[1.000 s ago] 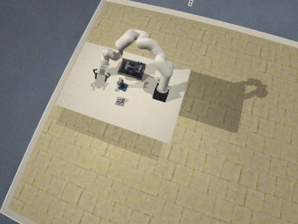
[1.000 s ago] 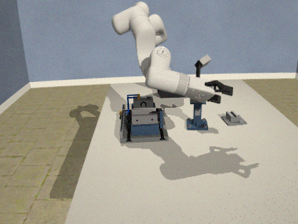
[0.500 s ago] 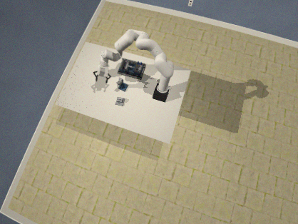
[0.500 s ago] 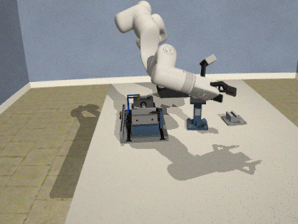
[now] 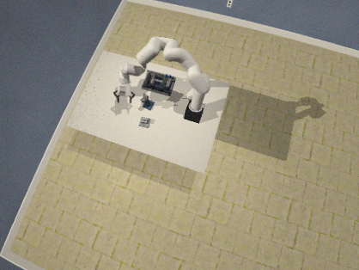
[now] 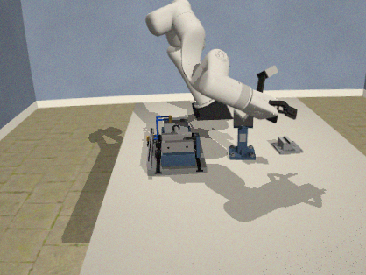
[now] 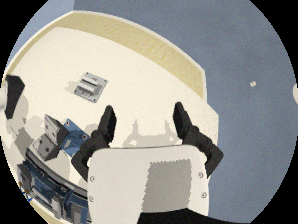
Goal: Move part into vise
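Observation:
The part (image 6: 285,141), a small grey block whose slot looks to face up, lies on the grey infeed plate at the right of the white mat. Both also show in the wrist view (image 7: 89,86) and, very small, in the overhead view (image 5: 144,122). The vise (image 6: 176,148) stands open at mid-mat, with nothing between its jaws that I can make out. My gripper (image 6: 275,93) is open and empty. It hangs in the air above and to the right of the V-block (image 6: 242,139) in the exterior view. Its black fingers point out over the mat.
The vise also shows in the overhead view (image 5: 159,82) and at the wrist view's lower left (image 7: 47,183). The blue V-block stand (image 7: 56,133) sits between vise and infeed plate. The arm's black base (image 5: 193,113) stands on the mat behind the vise.

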`<state>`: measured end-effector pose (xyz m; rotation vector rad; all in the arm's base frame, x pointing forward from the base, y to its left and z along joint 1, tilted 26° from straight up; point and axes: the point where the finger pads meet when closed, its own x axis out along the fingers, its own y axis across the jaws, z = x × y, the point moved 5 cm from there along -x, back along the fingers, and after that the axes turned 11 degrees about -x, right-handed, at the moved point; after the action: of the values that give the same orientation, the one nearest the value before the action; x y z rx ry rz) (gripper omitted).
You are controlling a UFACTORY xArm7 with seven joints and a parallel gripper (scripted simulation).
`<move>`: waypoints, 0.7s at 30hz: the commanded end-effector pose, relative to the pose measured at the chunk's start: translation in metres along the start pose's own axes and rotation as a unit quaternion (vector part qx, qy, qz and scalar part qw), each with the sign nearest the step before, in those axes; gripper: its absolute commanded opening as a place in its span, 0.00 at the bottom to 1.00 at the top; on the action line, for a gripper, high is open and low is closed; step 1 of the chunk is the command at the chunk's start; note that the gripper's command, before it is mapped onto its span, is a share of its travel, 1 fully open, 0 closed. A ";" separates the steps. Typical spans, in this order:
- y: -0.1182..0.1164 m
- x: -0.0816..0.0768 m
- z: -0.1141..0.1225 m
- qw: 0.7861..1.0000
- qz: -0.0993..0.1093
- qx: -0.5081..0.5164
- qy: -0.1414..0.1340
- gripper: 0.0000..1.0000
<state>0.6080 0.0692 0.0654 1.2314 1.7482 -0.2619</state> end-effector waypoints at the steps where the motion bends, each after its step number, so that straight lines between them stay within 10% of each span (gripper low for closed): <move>1: 0.003 0.001 -0.003 1.000 -0.001 -0.002 0.001 1.00; 2: 0.003 0.001 -0.003 1.000 -0.001 -0.002 0.001 1.00; 4: -0.004 0.027 -0.025 0.996 -0.069 0.042 -0.023 1.00; 19: -0.004 0.027 -0.025 0.996 -0.069 0.042 -0.023 1.00; 21: -0.012 0.049 -0.047 0.986 -0.132 0.083 -0.062 1.00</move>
<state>0.5878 0.0973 0.0534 1.1556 1.8007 -0.4570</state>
